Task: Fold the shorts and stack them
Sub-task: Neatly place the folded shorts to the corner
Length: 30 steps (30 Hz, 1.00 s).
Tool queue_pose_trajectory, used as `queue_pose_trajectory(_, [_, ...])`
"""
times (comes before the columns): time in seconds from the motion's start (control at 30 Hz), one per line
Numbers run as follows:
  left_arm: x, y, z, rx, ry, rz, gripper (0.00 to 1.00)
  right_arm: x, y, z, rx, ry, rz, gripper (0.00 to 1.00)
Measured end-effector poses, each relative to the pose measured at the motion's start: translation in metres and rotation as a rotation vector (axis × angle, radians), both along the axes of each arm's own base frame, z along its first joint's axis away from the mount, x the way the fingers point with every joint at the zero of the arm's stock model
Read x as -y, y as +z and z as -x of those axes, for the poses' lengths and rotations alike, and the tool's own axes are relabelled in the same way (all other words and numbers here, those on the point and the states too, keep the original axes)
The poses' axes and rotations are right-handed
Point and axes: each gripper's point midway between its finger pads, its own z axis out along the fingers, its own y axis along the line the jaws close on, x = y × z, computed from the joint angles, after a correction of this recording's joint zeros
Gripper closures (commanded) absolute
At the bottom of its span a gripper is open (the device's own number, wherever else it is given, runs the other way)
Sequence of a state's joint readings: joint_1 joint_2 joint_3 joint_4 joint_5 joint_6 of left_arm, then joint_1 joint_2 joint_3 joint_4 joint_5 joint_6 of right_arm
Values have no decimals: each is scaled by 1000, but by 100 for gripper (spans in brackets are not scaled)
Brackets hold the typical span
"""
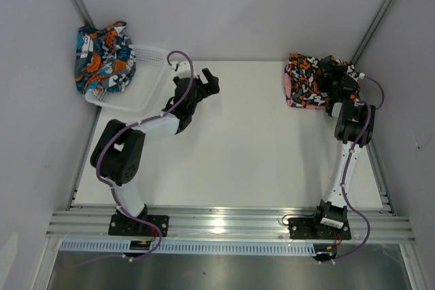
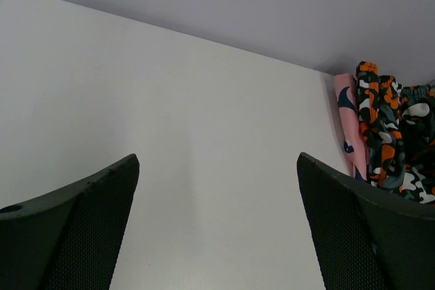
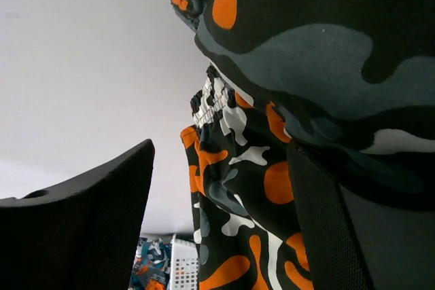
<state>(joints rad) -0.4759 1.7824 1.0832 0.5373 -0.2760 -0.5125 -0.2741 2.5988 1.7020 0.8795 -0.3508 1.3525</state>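
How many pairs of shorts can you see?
3. Teal-navy pair on the white basket, far left; black camo pair lying on the pink pair, far right. No others visible.

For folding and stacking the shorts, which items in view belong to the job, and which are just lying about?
Part of the job:
teal-navy shorts
black camouflage shorts
pink shorts, under the black pair

Just lying about:
white mesh basket
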Motion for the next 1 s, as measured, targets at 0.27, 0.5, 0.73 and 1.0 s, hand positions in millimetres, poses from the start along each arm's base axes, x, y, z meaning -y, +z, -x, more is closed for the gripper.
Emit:
queue_pose_trajectory(0.27, [-1, 0, 0, 5, 1, -21, 1, -15, 33, 3, 43, 60, 123, 1])
queue_pose_trajectory(0.5, [-9, 5, 0, 16, 32, -56, 1, -53, 162, 42, 197, 124, 352, 0])
queue_pose_trajectory(0.73, [-34, 58, 15, 75, 117, -62, 1, -85, 268, 102, 328, 150, 564, 1])
queue_pose_trajectory(1.0, [-81, 116, 43, 134, 270, -84, 1, -126, 221, 169, 167, 214, 669, 1])
